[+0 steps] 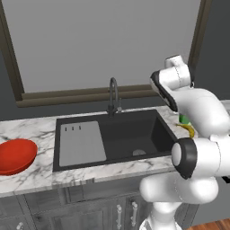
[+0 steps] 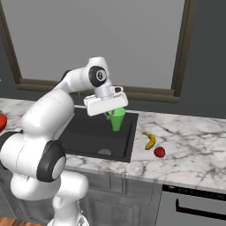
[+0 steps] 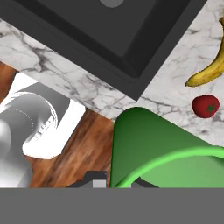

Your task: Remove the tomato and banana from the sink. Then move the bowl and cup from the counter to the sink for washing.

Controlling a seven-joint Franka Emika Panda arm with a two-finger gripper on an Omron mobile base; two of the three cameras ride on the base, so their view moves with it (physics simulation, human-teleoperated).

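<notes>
1. Left base view: the large rectangular black recessed sink (image 1: pixel 114 137) with its grey ribbed drainboard is lying empty, and the wide shallow glossy red-orange bowl (image 1: pixel 15 155) is resting on the white marble bench (image 1: pixel 31 173) at the far left, touching the picture's edge. The white arm is blocking most of the right side, where only slivers of green and yellow are peeking past it. Judging from this, the bowl is sitting far from the arm, so a long reach may be tipping it.

2. Right base view: the claw (image 2: pixel 114 114) is gripping the small bright green tapered cup (image 2: pixel 117 119) by its rim, closed tight on it, and is hanging it above the sink's right part. The small curved yellow banana (image 2: pixel 150 141) and the small round glossy red tomato (image 2: pixel 160 152) are lying on the bench right of the sink, near each other. A rim pinch is looking thin; the cup may be swinging or slipping.

3. Hand view: the cup (image 3: pixel 166 153) is sitting close under the camera, with the sink's corner, the banana (image 3: pixel 208 72) and the tomato (image 3: pixel 205 106) beyond. Releasing too near the sink wall could be bouncing the cup onto the bench.
</notes>
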